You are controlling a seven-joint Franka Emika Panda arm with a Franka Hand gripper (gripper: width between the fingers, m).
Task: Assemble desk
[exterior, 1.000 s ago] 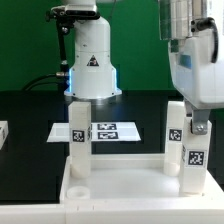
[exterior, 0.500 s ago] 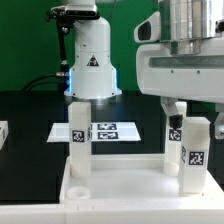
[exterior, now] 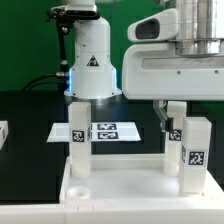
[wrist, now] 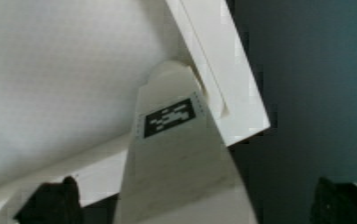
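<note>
While the exterior view shows a left leg [exterior: 78, 135] upright at the far corner of the desk panel [exterior: 120, 192] and a right leg [exterior: 193, 155] at its near corner, a third leg [exterior: 174, 125] just behind has its foot in the far-right socket. The panel's near-left socket [exterior: 78, 187] is empty, so at least one leg seems left to fit. In the wrist view the gripper [wrist: 193, 205] gapes wide, its dark fingertips [wrist: 54, 203] flanking a leg [wrist: 184, 150] standing on the panel without touching it; nothing is held.
</note>
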